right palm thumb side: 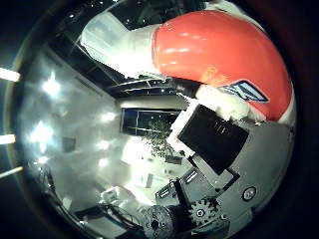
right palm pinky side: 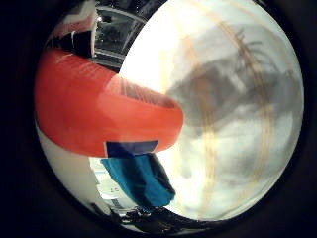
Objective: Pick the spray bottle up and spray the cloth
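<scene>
- Since the spray bottle [right palm thumb side: 219,47] fills much of both palm views, it sits right against the palm, and the hand [right palm thumb side: 219,149] appears clenched around its orange body, a finger crossing the label.
- Any slackening of that grasp could let the smooth plastic twist or slide, since the contact looks narrow.
- Whether a finger rests on the trigger cannot be told; a missed press would spray nothing.
- Beyond the bottle lies the pale tabletop [right palm pinky side: 233,114] under the hand's shadow, with the blue cloth on it; a nozzle aimed off would wet the wrong spot.
</scene>
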You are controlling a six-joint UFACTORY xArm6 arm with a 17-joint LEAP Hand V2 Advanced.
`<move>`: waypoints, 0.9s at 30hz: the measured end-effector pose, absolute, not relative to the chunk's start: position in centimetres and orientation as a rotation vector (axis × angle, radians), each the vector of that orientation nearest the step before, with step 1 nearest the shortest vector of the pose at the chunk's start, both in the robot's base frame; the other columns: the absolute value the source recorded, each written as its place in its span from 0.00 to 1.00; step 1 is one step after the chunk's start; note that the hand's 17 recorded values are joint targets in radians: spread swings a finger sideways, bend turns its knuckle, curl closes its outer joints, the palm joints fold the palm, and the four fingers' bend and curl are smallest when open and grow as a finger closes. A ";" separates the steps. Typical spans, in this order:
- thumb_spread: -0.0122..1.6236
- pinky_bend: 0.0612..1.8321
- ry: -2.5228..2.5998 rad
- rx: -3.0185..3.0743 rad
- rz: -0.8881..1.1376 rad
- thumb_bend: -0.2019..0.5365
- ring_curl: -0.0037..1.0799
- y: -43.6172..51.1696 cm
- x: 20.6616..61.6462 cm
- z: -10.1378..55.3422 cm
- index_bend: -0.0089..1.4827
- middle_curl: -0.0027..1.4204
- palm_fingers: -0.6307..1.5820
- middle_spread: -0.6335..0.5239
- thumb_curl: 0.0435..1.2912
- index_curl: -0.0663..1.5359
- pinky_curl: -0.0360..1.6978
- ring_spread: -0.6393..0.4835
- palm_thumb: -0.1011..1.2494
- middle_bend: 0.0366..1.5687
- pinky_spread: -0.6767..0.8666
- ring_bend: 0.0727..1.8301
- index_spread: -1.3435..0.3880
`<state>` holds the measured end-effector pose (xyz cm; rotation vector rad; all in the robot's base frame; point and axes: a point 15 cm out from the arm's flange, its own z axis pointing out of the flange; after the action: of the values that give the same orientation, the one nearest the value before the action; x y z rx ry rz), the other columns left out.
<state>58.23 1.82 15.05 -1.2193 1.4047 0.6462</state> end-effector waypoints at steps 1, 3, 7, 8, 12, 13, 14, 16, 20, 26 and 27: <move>0.49 0.63 1.393 -1.229 0.634 0.26 0.70 1.8 58.3 16.0 0.75 0.58 0.77 0.44 0.49 0.62 0.67 0.38 0.91 0.87 0.31 0.74 0.62; 0.47 0.61 1.367 -1.261 0.599 0.25 0.71 1.9 58.3 18.3 0.75 0.57 0.77 0.45 0.52 0.62 0.71 0.38 0.91 0.88 0.31 0.74 0.63; 0.47 0.58 1.346 -1.375 0.584 0.25 0.73 3.5 56.1 21.1 0.75 0.55 0.77 0.45 0.56 0.63 0.78 0.38 0.90 0.89 0.32 0.74 0.64; 0.47 0.58 1.348 -1.417 0.569 0.25 0.73 3.6 55.6 21.6 0.75 0.55 0.77 0.46 0.57 0.63 0.80 0.38 0.90 0.89 0.32 0.74 0.64; 0.46 0.55 1.398 -1.549 0.501 0.26 0.74 3.1 54.4 24.0 0.75 0.53 0.77 0.46 0.60 0.63 0.85 0.38 0.89 0.89 0.33 0.73 0.64; 0.46 0.55 1.411 -1.582 0.493 0.26 0.75 3.3 54.1 24.7 0.75 0.53 0.77 0.46 0.61 0.63 0.86 0.37 0.89 0.90 0.33 0.73 0.64; 0.46 0.55 1.424 -1.612 0.489 0.25 0.75 3.5 53.6 25.3 0.75 0.53 0.77 0.46 0.61 0.63 0.88 0.37 0.89 0.90 0.33 0.73 0.64; 0.46 0.54 1.449 -1.677 0.481 0.25 0.75 4.5 52.8 26.8 0.75 0.53 0.78 0.46 0.62 0.63 0.89 0.37 0.88 0.90 0.34 0.73 0.64; 0.46 0.53 1.487 -1.812 0.470 0.25 0.76 6.5 51.0 28.5 0.74 0.52 0.78 0.46 0.64 0.63 0.92 0.37 0.88 0.91 0.34 0.73 0.64; 0.45 0.52 1.570 -2.046 0.428 0.25 0.77 9.1 48.2 28.8 0.74 0.51 0.78 0.46 0.66 0.63 0.94 0.37 0.87 0.91 0.35 0.72 0.63; 0.45 0.51 1.578 -2.081 0.408 0.25 0.77 9.6 48.0 29.0 0.74 0.51 0.78 0.46 0.66 0.63 0.95 0.37 0.87 0.91 0.35 0.72 0.63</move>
<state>47.98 9.57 29.01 -2.0812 1.5778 0.4083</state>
